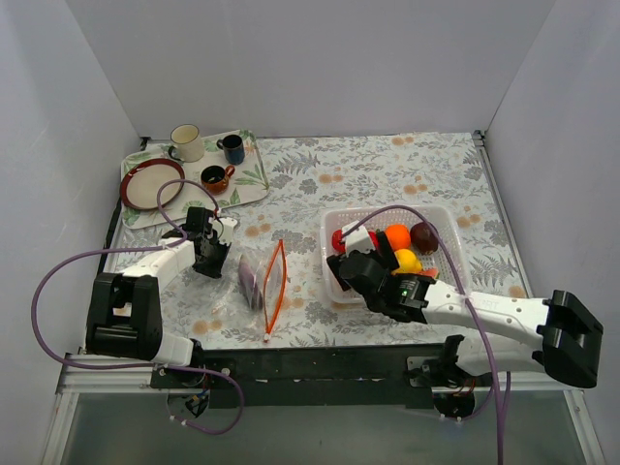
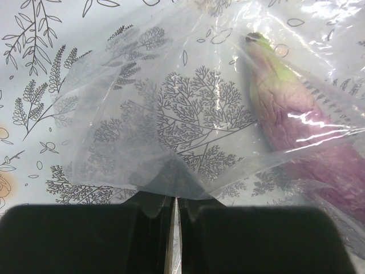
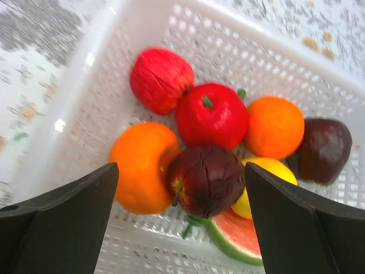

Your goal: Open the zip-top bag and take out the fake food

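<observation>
Plastic film, clear and creased, makes up the bag (image 1: 262, 291), which lies flat on the floral cloth (image 1: 387, 165) between the two arms. Its orange-red zipper (image 1: 284, 279) is parted into a long narrow loop on the side facing the basket (image 1: 426, 208). One piece of fake food sits inside, a pale purple eggplant (image 2: 296, 120) with a green cap, pressed under the film. The left gripper (image 2: 174, 208) is clamped tight on a fold of the bag's closed edge, opposite the zipper. The bag's near end comes close to the table's front edge. A strip of bare cloth separates the zipper from the basket, and open cloth runs from the bag to the back wall. The right gripper (image 3: 182, 217) hangs over the basket's near-left corner with its jaws spread wide and nothing between them. Eight pieces lie in the white mesh basket: two red, two orange, two dark maroon, one yellow and one watermelon slice (image 3: 234, 240), all crowded toward its middle. A tray (image 1: 247, 174) in the far-left corner, well apart from the bag, carries three mugs and one red-rimmed plate (image 1: 150, 184).
</observation>
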